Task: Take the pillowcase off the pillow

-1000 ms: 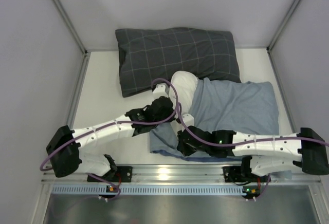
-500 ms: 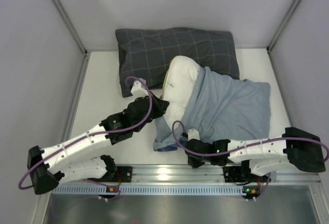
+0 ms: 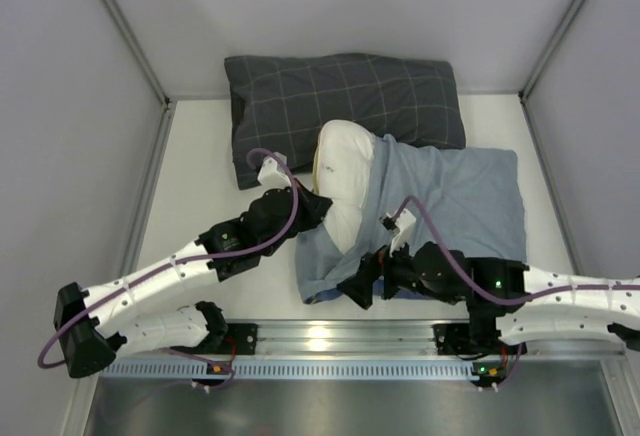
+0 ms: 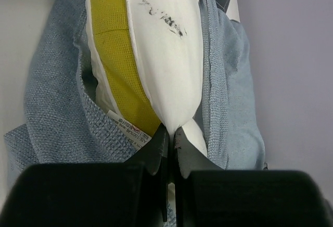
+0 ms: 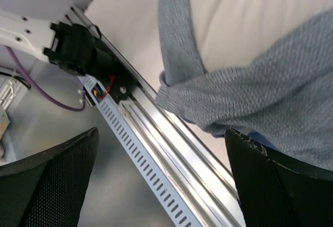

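A white tabletop (image 3: 200, 186) is enclosed by pale walls, and a dark grey rectangular pillow with light grid lines (image 3: 340, 101) lies across its far side. Right of centre is spread the blue-grey cloth pillowcase (image 3: 450, 196), its far edge against the dark pillow. From the case's open left end the plump white pillow (image 3: 345, 171) sticks out toward the far left, with its upper end beside the dark pillow's near edge. The rest of it is covered by the cloth.

In the left wrist view a broad yellow mesh band (image 4: 117, 55) is seen running along the pillow's side. A small printed label (image 4: 130, 133) is seen at the band's lower end, and the pillowcase cloth is gathered on both sides.

The left end effector (image 4: 170, 133) is closed tight on a pinched corner of the white pillow, at the pillow's left side. The right end effector (image 5: 162, 133) is spread wide with nothing between its fingers (image 5: 52, 185). From above it is seen at the pillowcase's near-left corner (image 3: 362, 284). Whether it touches the cloth cannot be told. A folded cloth edge and the slotted metal rail (image 5: 156, 149) at the tabletop's near edge are seen beyond it.
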